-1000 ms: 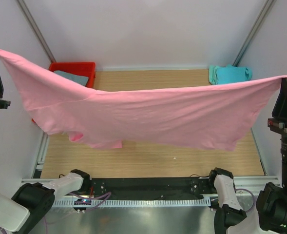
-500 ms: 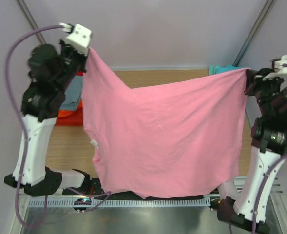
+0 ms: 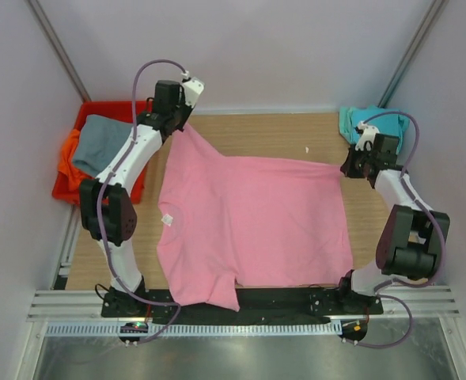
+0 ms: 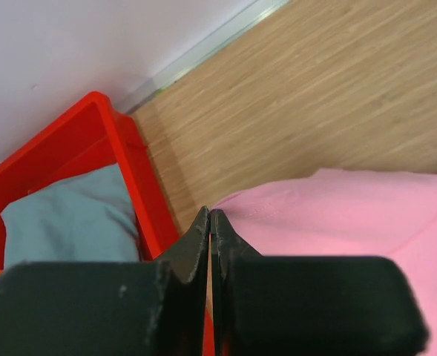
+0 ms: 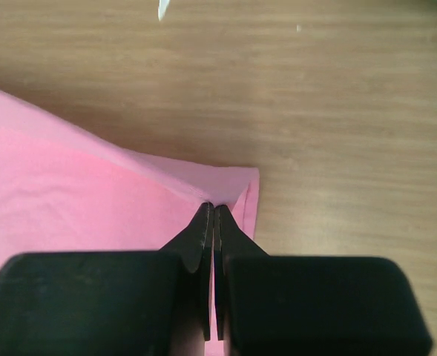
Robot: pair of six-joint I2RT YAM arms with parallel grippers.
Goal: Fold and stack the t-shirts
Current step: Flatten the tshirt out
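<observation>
Sideways across the wooden table [image 3: 248, 131] lies the pink t-shirt [image 3: 248, 222], spread nearly flat. Its long axis runs left to right, with the collar [image 3: 168, 218] toward the left and the hem toward the right. The left gripper [image 3: 179, 127] is clamped shut on the shirt's far-left tip, which rises to a point beside the red bin [image 3: 142, 107]. The left wrist view shows the black jaws pressed together where the pink edge meets them [image 4: 209, 216]. At the far-right hem corner, the right gripper [image 3: 350, 166] pinches the cloth with jaws likewise closed, and the corner folds up at the fingertips [image 5: 209, 209]. The shirt's near sleeve [image 3: 217, 294] spills over the table's near edge onto the dark base rail. Pale walls and slanted metal posts enclose the light woodgrain surface. In the bin at far left, a grey t-shirt [image 3: 98, 142] sits on an orange t-shirt [image 3: 66, 154] that drapes over the rim. A teal t-shirt [image 3: 355, 119] lies folded in the far-right corner, just behind the right arm, well apart from the bin.
</observation>
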